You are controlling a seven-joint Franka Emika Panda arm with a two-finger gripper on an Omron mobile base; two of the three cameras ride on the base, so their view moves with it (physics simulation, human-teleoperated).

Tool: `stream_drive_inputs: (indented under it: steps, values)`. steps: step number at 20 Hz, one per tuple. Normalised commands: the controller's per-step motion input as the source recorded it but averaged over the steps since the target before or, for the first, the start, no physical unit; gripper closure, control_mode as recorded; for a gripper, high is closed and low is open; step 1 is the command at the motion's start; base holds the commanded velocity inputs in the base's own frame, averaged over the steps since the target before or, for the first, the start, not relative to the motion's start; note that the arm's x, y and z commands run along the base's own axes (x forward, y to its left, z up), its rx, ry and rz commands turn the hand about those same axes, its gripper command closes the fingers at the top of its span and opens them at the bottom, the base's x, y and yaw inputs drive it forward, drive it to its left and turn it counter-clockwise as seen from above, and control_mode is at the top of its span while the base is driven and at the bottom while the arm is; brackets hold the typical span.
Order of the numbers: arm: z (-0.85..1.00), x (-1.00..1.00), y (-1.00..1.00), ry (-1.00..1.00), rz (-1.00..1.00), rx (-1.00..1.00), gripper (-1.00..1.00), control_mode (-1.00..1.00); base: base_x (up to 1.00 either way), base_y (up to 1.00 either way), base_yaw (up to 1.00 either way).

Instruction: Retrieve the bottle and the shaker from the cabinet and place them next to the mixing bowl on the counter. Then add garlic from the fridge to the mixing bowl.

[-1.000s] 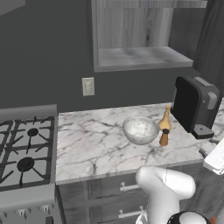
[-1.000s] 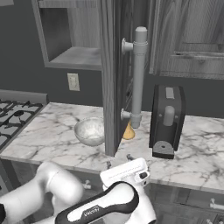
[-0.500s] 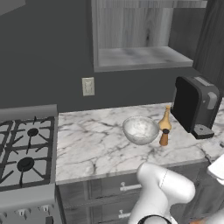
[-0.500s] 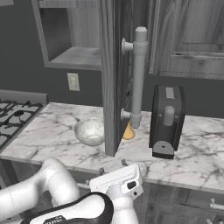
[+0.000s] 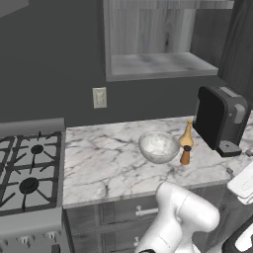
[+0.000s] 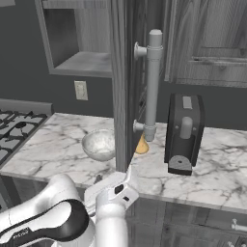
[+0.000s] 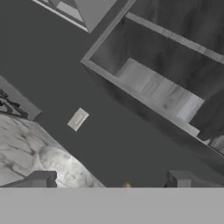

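Dark grey wall backs a white marble counter point(image 5: 113, 163) veined in grey, with grey drawers below. On it stands the mixing bowl point(image 5: 158, 147), round and glassy, whitish-grey. Just to its right sit the bottle point(image 5: 186, 135), a golden-tan flask with a long narrow neck, and the shaker point(image 5: 185, 155), a short orange-brown cylinder under a dark cap, in front of the bottle. In the right base view an open dark door panel point(image 6: 126, 82) with a long pale grey handle point(image 6: 152, 84) hides part of the bowl and most of the bottle, leaving a tan sliver. Above, the cabinet point(image 5: 158, 42) of grey wood grain shows a bare box-shaped niche, its top cut off. A black coffee machine point(image 5: 221, 118) stands at the counter's right; a gas stove point(image 5: 27, 165) is cropped at the left. A pale wall outlet point(image 5: 99, 97) bears no readable marking. The gripper point(image 7: 109, 179) has its two dark fingertips point(image 7: 41, 178) spread wide, holding nothing, pointing toward wall and cabinet.
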Motion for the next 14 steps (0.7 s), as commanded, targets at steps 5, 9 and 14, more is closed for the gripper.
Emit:
stream_drive_inputs:
  steps: [5,9,14]
  values:
    - [0.56,0.0,0.2,0.0,0.0,-0.27,-1.0,-1.0,0.0,0.0,0.0]
    - [0.55,0.0,0.18,0.03,0.01,-0.31,-1.0,-1.0,0.0,0.0,0.0]
    - [0.48,0.0,0.22,0.08,0.01,-0.35,-1.0,-1.0,0.0,0.0,0.0]
